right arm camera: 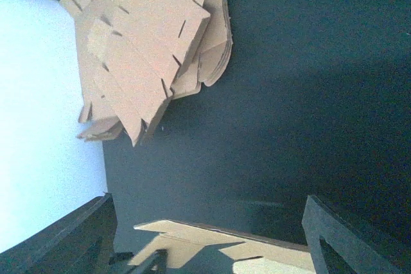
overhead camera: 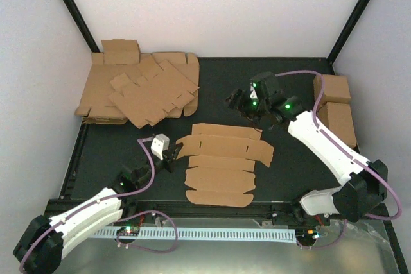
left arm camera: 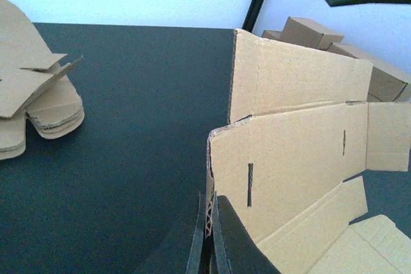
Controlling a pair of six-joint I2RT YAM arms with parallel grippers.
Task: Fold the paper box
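The black tabletop (overhead camera: 103, 152) is sitting inside white walls. Near the front edge, the box (overhead camera: 221, 165) is in the middle, partly raised off the tabletop. The left tool (overhead camera: 169, 155) is pinching the box's left edge tight. Just past the box's far edge, the right tool (overhead camera: 243, 102) is hanging above the tabletop with its fingers wide apart, holding nothing. A heap of sheets (overhead camera: 138, 88) is lying far back left. Two blocks (overhead camera: 335, 88) are sitting far right.

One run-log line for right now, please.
paper box: not yet folded | left jaws: shut on its left edge | right jaws: open, empty, near its far edge
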